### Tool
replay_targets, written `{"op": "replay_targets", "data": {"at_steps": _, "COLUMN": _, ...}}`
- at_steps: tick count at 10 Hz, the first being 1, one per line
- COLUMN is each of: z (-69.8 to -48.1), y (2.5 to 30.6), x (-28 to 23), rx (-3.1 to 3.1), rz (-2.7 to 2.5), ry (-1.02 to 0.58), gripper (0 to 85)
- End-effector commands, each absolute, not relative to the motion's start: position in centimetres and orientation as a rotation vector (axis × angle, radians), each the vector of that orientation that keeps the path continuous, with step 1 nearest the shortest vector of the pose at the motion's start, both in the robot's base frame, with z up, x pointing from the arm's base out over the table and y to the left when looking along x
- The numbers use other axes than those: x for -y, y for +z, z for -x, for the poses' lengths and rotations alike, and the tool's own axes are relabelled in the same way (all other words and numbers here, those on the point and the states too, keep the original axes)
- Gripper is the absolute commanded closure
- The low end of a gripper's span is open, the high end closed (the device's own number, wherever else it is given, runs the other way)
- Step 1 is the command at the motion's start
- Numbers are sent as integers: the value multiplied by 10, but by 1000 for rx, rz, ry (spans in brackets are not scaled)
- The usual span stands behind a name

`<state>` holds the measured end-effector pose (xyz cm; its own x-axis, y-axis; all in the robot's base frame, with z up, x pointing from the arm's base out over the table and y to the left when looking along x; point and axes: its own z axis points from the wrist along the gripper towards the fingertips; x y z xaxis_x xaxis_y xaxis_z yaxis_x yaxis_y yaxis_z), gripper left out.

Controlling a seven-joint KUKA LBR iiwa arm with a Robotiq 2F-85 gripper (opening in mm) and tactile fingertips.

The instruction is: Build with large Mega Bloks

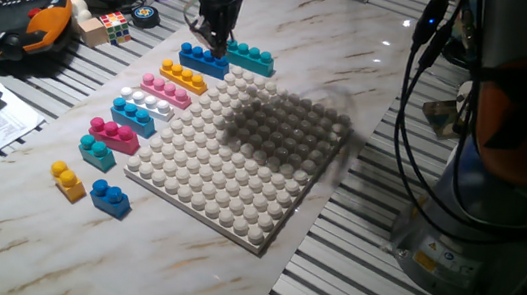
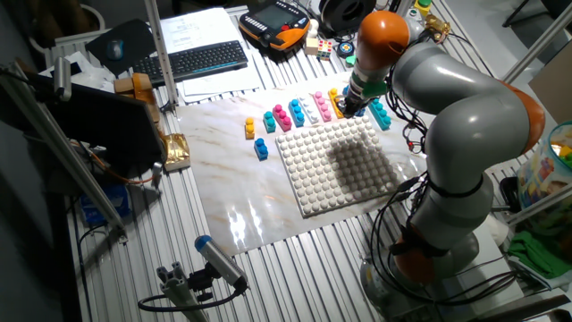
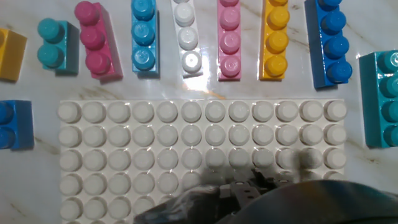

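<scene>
End effector (image 1: 213, 39) directly over long blue brick (image 1: 204, 59), at its right-hand end; grip state unclear.

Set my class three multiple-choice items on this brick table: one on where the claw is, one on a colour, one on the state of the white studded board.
1. The claw is at:
A the long blue brick
B the keyboard
C the puzzle cube

2. The brick between the long yellow brick and the white brick is:
A teal
B pink
C black

3. The white board carries:
A a finished tower
B one brick
C no bricks

Answers:
1 A: the claw's tip meets that brick at the row's far end.
2 B: the pink brick lies between them.
3 C: only bare studs show.
</scene>
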<state>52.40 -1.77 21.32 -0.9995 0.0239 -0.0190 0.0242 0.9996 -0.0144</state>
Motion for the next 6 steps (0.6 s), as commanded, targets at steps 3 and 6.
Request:
{"op": "replay_targets", "data": {"at_steps": 3, "z": -524, "y": 213, "x": 18, "rx": -3126, "rz": -165, "ry": -33, "gripper": 843}}
{"op": "replay_targets", "data": {"at_steps": 6, "z": -524, "y": 213, "x": 18, "rx": -3124, "rz": -215, "ry": -93, "gripper": 843}}
